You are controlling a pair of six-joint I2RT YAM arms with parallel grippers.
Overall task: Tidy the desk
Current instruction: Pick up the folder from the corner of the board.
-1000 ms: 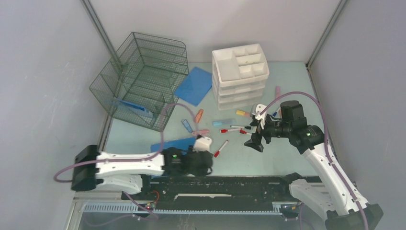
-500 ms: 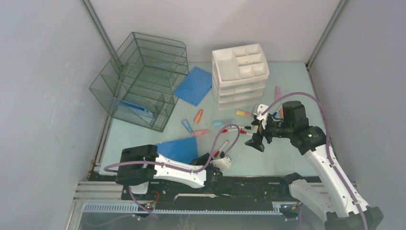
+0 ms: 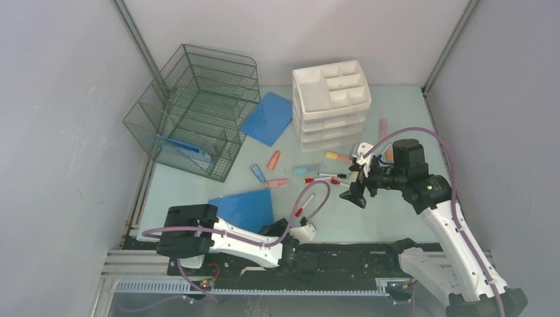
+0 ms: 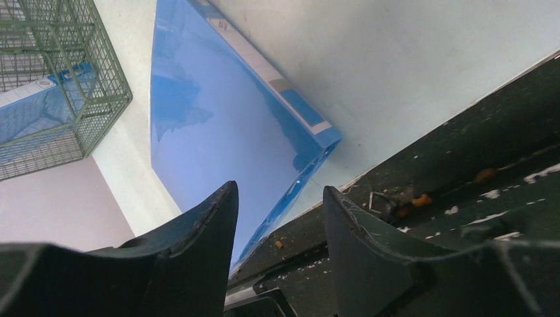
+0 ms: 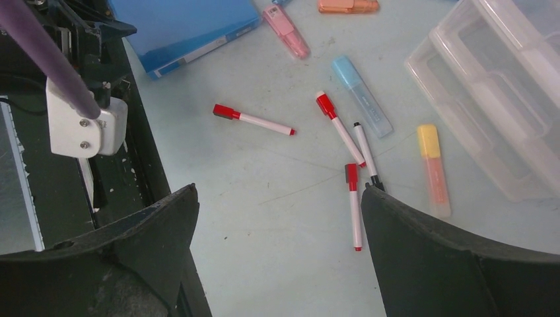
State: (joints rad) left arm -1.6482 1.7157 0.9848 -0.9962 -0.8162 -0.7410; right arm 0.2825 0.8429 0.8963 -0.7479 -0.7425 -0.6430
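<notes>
The white-and-black left arm (image 3: pixel 224 236) lies folded low, its forearm stretched rightward. Its black two-finger left gripper (image 4: pixel 277 198) is about half open. The white-and-black right arm (image 3: pixel 455 231) rises from its base with the elbow bent and reaches leftward. Its black right gripper (image 5: pixel 279 191) is spread wide, pointing leftward and tilted somewhat down.

No readable text in any view.
The blue folder (image 4: pixel 218 119) carries a pale edge strip with a tiny mark, too blurred to read; the red-capped markers (image 5: pixel 253 120) show no legible print.
</notes>
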